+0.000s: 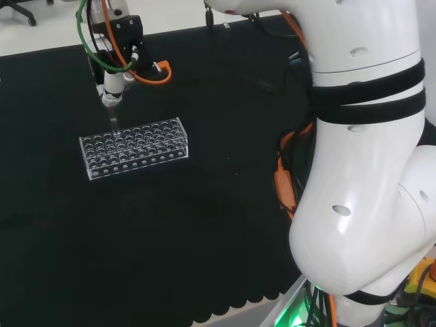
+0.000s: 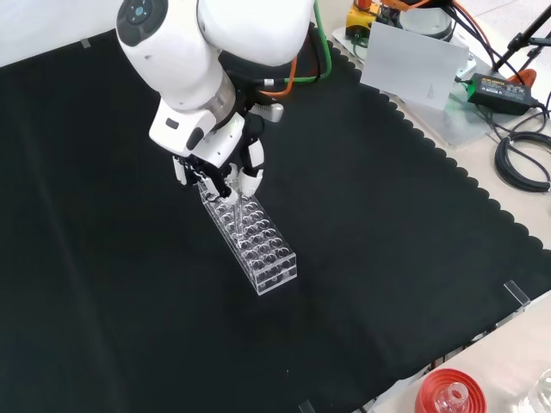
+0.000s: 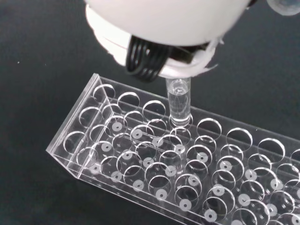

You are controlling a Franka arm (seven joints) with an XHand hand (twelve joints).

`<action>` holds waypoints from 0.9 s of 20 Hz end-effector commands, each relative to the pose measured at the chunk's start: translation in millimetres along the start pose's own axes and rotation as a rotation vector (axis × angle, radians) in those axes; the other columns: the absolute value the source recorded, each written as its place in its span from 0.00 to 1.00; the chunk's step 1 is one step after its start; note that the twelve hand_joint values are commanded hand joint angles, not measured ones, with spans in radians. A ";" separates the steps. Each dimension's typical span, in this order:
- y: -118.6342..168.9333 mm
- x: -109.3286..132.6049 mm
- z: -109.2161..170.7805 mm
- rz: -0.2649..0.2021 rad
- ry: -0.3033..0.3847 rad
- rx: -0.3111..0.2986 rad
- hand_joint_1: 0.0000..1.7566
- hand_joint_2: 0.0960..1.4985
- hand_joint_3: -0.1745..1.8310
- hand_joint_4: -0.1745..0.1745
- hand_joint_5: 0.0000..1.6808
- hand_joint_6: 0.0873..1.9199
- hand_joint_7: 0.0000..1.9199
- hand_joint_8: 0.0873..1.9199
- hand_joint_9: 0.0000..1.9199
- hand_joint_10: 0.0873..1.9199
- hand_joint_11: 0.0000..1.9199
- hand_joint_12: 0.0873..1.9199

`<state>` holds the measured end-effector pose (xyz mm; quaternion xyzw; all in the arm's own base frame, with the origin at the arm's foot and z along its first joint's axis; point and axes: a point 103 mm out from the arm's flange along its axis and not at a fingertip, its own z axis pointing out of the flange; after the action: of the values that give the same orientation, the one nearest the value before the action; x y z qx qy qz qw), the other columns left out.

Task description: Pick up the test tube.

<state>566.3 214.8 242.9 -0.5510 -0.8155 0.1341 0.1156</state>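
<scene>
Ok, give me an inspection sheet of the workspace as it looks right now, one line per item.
Surface: black cloth with a scalloped edge, covering the bench.
Job's things: clear test tube upright, lower end in a hole of the clear rack; top under the hand.
Clutter: red ribbed stand with glassware at the front view's lower right corner, off the cloth.
Hand: hand over one end of the rack, fingers closed on the tube's top.
Cables: orange and green cables along the arm; black cable coil beside the cloth.
Surroundings: white sheet and black box beyond the cloth edge.
</scene>
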 end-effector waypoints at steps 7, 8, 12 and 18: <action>-14.8 -4.2 -24.6 -0.012 0.009 -0.027 0.71 0.29 0.48 0.00 0.93 0.04 0.98 0.09 0.90 0.13 0.54 0.59; -17.4 -5.4 -28.1 -0.011 0.012 -0.032 0.71 0.29 0.48 0.00 0.93 0.04 0.98 0.09 0.90 0.13 0.54 0.59; -26.0 -8.9 -37.7 -0.011 0.011 -0.048 0.71 0.29 0.48 0.00 0.93 0.04 0.98 0.09 0.90 0.13 0.54 0.59; -49.6 -13.6 -62.6 -0.010 0.017 -0.105 0.71 0.29 0.48 0.00 0.93 0.04 0.98 0.09 0.90 0.12 0.54 0.59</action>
<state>557.4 200.4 295.2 -0.5510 -0.8214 0.1060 0.1024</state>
